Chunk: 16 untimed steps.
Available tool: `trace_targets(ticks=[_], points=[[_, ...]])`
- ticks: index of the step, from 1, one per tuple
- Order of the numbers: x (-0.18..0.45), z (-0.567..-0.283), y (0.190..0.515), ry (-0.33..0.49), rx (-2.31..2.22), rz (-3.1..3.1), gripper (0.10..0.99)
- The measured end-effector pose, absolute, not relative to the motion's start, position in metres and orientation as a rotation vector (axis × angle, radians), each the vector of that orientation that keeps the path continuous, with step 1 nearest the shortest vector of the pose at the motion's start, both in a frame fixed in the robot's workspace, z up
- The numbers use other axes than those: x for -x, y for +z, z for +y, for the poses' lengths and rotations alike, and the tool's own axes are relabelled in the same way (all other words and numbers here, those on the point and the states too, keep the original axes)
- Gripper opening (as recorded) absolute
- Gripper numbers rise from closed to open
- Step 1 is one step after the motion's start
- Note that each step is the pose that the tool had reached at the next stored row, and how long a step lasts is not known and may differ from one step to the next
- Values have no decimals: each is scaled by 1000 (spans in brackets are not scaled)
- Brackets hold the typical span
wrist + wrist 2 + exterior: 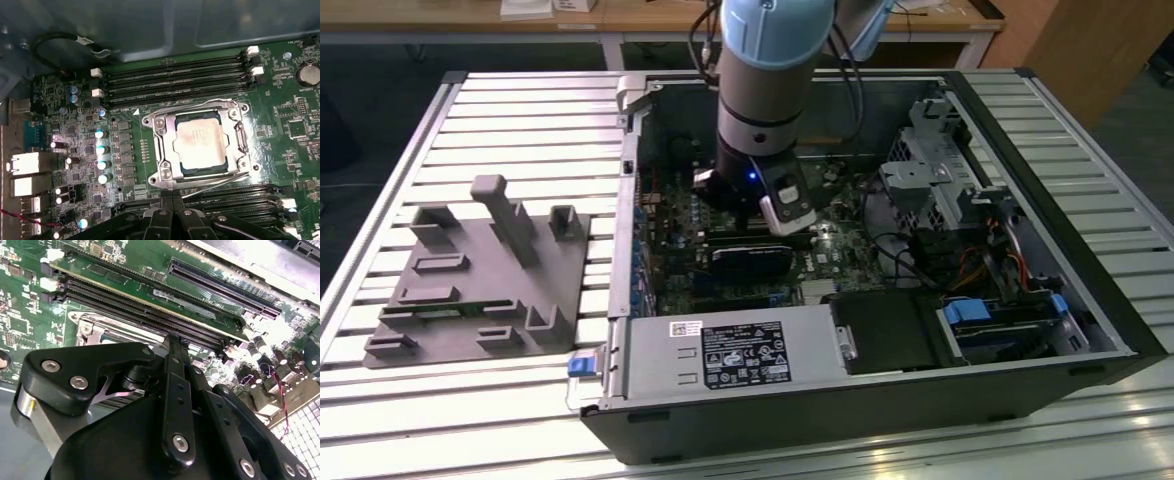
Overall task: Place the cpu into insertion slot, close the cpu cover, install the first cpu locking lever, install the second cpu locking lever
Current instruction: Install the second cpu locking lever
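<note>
The arm (767, 90) reached down from above into the open computer case (854, 250), which lay on its side on a slatted metal surface (507, 110). In the exterior view the claw (767, 215) hung over the green circuit board (720, 280) near the middle of the case, just above a black card standing on the board (750, 258). In both wrist views the claw's two black fingers (172, 210) stood pressed together, tip against tip, with nothing between them. In the first wrist view the cpu (202, 142) lay flat inside the insertion slot (160, 122), its dull silvery top facing up. The cpu cover (167, 165) was down over it, the metal frame lying around the chip's edges and the chip showing through the cut-out centre. One thin wire locking lever (215, 182) ran aslant along the side of the socket nearest the claw, its free end lifted away from the frame; whether it was latched could not be told. A second wire lever (185, 107) lay along the opposite side of the socket, next to a bank of long black memory slots (170, 80). The fingertips stood just beside the socket's near edge, close to the slanted lever; contact could not be confirmed. To the exterior view's left of the case a grey moulded holder (480, 280) sat on the surface, well apart from the arm. A labelled silver-grey power unit (740, 355) occupied the near side of the case.
</note>
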State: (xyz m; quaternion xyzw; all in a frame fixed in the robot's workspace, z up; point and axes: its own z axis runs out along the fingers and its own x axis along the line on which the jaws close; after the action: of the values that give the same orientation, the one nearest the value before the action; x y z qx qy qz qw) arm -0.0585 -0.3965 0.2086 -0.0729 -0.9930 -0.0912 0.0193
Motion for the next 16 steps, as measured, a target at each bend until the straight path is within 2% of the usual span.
trace_targets(ticks=[16], points=[[66, -399, 199, -388, 224, -3065, 106]])
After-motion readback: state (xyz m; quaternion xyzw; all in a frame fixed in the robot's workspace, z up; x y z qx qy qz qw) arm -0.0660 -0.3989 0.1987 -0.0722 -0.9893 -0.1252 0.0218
